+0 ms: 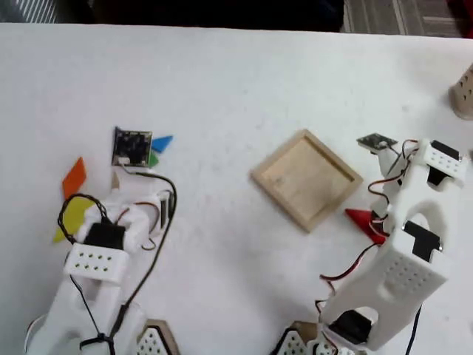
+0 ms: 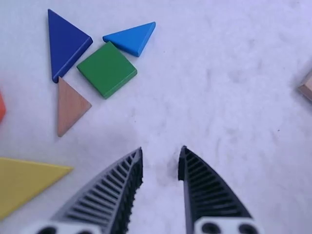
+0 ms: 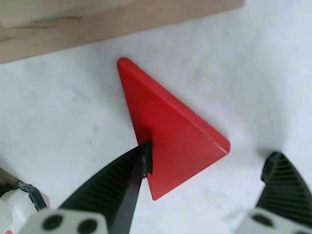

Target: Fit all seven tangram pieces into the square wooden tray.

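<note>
Risk 1: the right gripper (image 3: 209, 159) stands open around the red triangle (image 3: 170, 134), but unevenly. 1 finger (image 3: 139, 163) touches a long edge; the other is well apart from the opposite corner. On closing, the piece will likely slide or spin on the table (image 1: 222, 89) before it is pinched.

Risk 2: the triangle lies flat and low, with glossy paint and sloping sides. A pinch across 2 non-parallel edges could squeeze it out.

Risk 3: the tray (image 1: 307, 177) sits loose and skewed just beside the red triangle (image 1: 366, 222). A carried piece that catches the raised rim could shove it.

The tray is pale bare wood, square, shallow, and holds nothing; all 7 pieces lie outside.

The left gripper (image 2: 160, 156) hangs parted over bare table, grasping nothing. Near it lie 4 pieces in a tight group: a dark blue triangle (image 2: 66, 44), a light blue triangle (image 2: 130, 36), a green square (image 2: 107, 69) and an unpainted wood triangle (image 2: 70, 105). Reaching for 1 could nudge its neighbours. A yellow triangle (image 2: 24, 183) and an orange piece (image 1: 74, 177) lie apart.
</note>
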`<action>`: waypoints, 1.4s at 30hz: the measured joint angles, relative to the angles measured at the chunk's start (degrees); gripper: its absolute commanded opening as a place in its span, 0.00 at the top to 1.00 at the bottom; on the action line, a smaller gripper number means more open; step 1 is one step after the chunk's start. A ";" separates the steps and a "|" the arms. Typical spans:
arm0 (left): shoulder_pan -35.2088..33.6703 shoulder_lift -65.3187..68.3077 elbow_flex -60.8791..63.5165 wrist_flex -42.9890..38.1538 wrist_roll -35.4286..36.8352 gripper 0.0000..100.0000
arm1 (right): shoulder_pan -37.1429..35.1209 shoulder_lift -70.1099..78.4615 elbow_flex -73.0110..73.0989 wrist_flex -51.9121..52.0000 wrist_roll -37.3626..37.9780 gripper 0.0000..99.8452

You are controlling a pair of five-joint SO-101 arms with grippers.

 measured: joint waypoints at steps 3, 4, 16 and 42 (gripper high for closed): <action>0.00 0.00 0.00 0.00 0.00 0.86 | -0.09 -0.18 0.00 0.00 0.00 0.65; 0.00 0.00 0.00 0.00 0.00 0.86 | -0.09 -0.62 0.26 -0.09 0.00 0.65; 0.00 0.00 0.00 0.00 0.00 0.86 | -1.32 -4.75 3.87 0.88 -1.23 0.65; 0.00 0.00 0.00 0.00 0.00 0.86 | -1.32 -6.42 4.57 -3.52 -2.11 0.65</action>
